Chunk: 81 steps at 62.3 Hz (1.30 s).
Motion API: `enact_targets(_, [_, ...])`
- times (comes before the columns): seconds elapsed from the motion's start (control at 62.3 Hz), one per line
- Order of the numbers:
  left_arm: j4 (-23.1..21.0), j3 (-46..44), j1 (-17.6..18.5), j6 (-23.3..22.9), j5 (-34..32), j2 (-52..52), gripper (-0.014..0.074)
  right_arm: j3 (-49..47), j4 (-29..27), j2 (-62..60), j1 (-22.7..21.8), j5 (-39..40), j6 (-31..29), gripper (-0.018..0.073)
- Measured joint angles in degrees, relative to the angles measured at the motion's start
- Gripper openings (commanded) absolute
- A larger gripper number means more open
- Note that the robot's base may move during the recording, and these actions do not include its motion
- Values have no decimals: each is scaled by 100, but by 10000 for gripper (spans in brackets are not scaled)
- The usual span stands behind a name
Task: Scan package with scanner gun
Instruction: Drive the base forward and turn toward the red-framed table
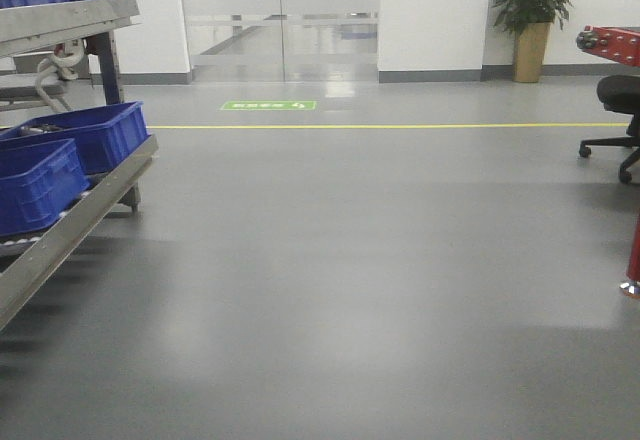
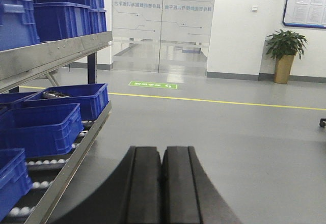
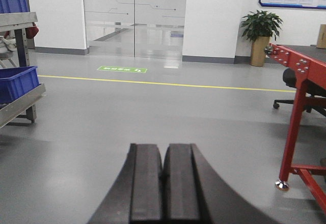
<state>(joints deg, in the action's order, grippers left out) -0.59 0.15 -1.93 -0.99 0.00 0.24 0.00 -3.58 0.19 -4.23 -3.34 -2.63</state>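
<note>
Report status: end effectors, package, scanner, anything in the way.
Left end effector shut, empty; right end effector shut, empty. Package, scanner not in view. Floor ahead bare; bins left, red table right.

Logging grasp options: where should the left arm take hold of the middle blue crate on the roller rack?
The middle blue crate is probably best taken by its top rim on the aisle-side wall, coming from above on the open floor side. It looks open-topped, with a thin upright wall to straddle; neighbouring crates crowd its ends. The left pincer is shut, so open it first.
</note>
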Motion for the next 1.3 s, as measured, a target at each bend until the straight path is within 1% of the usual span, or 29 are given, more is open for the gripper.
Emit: enact_targets(1.299, [0,0,0,0,0,0,-111,0,0,0,0,0,0,-168])
